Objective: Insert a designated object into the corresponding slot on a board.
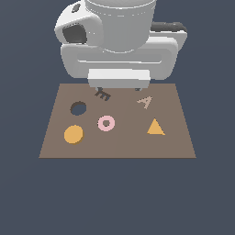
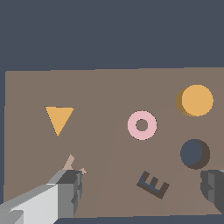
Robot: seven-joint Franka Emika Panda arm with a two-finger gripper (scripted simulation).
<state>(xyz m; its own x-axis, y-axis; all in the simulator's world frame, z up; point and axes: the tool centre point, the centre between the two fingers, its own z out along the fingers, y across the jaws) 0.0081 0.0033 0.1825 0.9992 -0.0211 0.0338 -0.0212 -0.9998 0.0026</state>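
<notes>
A flat, smooth orange disc [image 1: 73, 134] lies on the matte brown board [image 1: 174, 142], beside the round dark slot [image 1: 78, 108] (gripper [image 2: 142, 188] jaws spread, empty).

Background: a uniform dark slate-blue ground [image 1: 117, 197] fills the exterior view on all sides, flat and featureless, with no seam, wall edge or horizon. The wrist view shows the same dark blue surface [image 2: 112, 30]. Lighting is even and diffuse; only short, soft shadows appear.
</notes>
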